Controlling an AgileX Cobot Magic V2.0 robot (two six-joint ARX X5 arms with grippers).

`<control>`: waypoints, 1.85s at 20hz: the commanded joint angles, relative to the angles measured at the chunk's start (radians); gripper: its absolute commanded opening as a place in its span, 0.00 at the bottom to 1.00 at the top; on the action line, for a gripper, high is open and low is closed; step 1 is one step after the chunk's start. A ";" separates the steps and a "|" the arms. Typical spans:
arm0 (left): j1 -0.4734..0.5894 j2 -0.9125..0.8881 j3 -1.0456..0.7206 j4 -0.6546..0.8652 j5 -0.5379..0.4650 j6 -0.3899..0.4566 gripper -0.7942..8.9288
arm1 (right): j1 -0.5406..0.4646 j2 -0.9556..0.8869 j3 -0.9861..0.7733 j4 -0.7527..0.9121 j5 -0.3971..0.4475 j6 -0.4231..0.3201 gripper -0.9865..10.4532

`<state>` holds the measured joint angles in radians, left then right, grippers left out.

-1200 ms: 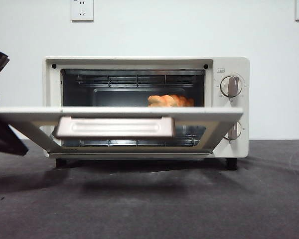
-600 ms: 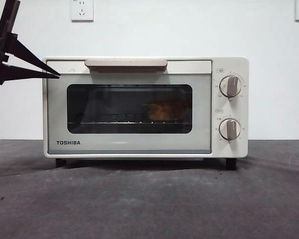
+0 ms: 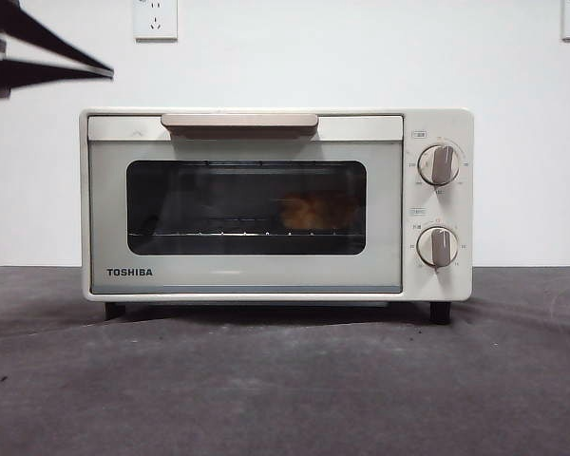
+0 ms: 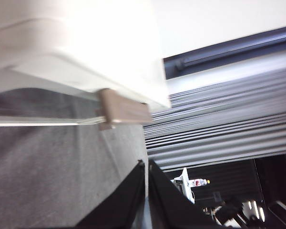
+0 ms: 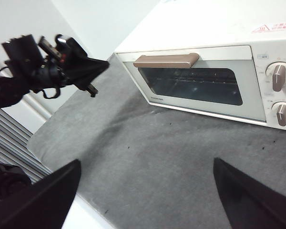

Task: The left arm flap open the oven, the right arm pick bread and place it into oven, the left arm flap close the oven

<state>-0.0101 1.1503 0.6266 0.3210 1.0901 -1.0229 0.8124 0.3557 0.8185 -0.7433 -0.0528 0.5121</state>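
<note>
So the oven (image 3: 275,204) door is shut flush, beige handle (image 3: 239,122) up at the top edge, and we can see the bread (image 3: 309,211) through the dark glass, sitting on the rack toward the knob side. Looks to us like the last step is basically done.

The left hand (image 3: 104,69) sits at the top corner of the front view, above and off the oven's corner, touching nothing. In its own wrist view the jaws are almost together, just a sliver of gap, gripping nothing. The right hand (image 5: 145,191) hangs well back over the grey surface (image 3: 285,380), jaws spread wide and empty.

If we're finishing this right: lift the left hand up and away from the oven, without clipping the handle or nudging the door back open.

Hard to tell: the bread is dim behind the glass, so we can't say how it lies. The left wrist view is blurry and overexposed.
</note>
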 commanded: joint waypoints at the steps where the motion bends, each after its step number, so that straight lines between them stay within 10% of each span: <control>1: -0.009 -0.045 0.019 0.009 0.038 0.034 0.10 | 0.008 0.002 0.017 0.003 0.001 -0.053 0.46; 6: -0.042 -0.186 0.019 -0.095 0.077 0.182 0.10 | 0.008 0.002 0.017 -0.004 0.009 -0.160 0.09; 10: -0.047 -0.330 0.019 -0.355 0.016 0.390 0.10 | 0.008 0.002 0.017 -0.006 0.039 -0.211 0.09; 17: -0.047 -0.578 0.019 -0.929 -0.443 0.780 0.10 | 0.008 0.002 0.017 -0.004 0.038 -0.215 0.09; 21: -0.047 -0.662 0.019 -1.057 -0.608 0.806 0.10 | 0.008 0.002 0.017 -0.003 0.038 -0.213 0.09; 37: -0.046 -0.796 0.008 -1.048 -0.630 0.868 0.10 | 0.008 0.002 0.017 0.003 0.038 -0.213 0.09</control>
<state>-0.0555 0.3531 0.6304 -0.7403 0.4644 -0.2089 0.8124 0.3557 0.8185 -0.7509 -0.0181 0.3107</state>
